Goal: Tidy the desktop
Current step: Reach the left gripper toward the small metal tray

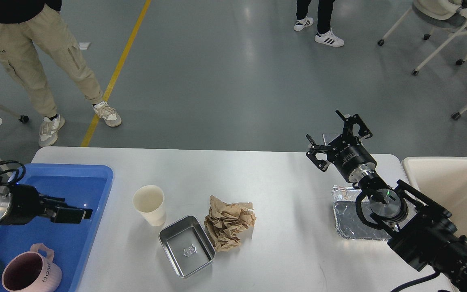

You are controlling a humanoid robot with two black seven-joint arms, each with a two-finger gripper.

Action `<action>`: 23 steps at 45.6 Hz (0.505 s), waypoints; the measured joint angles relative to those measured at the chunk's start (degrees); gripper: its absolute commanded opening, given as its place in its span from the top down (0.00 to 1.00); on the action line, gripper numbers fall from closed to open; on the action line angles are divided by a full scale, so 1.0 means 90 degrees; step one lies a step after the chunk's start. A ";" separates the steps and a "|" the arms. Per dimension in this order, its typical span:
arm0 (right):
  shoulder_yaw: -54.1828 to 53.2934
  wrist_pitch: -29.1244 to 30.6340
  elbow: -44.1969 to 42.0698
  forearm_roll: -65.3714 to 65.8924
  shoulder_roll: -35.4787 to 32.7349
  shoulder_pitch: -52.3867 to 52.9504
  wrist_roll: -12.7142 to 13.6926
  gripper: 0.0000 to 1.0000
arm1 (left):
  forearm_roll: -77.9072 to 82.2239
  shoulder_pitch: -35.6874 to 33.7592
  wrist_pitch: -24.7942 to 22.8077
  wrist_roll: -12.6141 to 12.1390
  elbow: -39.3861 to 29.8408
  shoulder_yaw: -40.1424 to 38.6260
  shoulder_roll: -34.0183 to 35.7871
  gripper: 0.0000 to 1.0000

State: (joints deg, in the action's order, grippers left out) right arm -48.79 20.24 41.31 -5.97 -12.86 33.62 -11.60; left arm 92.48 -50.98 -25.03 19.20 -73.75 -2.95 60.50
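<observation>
The white desktop [266,182] holds a cream paper cup [149,204], an empty metal tin [187,246], a crumpled ball of brown paper [227,222] and a foil tray [349,219] partly under my right arm. My right gripper [334,134] is open and empty, raised over the far right edge of the desktop. My left gripper [71,214] hovers over the blue tray, pointing right toward the cup; its fingers look like one dark block.
A blue plastic tray [47,178] stands at the left with a pink mug [28,271] in its near corner. A cream bin [452,190] stands off the right end. People [43,52] and chairs [444,24] stand on the floor beyond the table.
</observation>
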 measured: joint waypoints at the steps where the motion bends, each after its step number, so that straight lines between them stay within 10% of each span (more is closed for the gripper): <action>1: 0.0000 -0.0001 0.0000 0.0000 -0.0002 0.0001 0.0000 0.00 | 0.0154 -0.0012 -0.0049 0.0028 0.0002 0.0000 -0.0065 0.03; 23: 0.0000 -0.0003 0.0010 0.0000 -0.0007 0.0047 0.0000 0.00 | 0.1783 -0.0230 -0.0559 0.0174 -0.0011 0.0033 -0.1623 0.03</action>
State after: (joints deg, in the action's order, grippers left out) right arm -48.78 20.21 41.41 -5.97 -12.92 34.05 -11.60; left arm 108.52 -53.05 -30.06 20.76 -73.85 -2.65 45.89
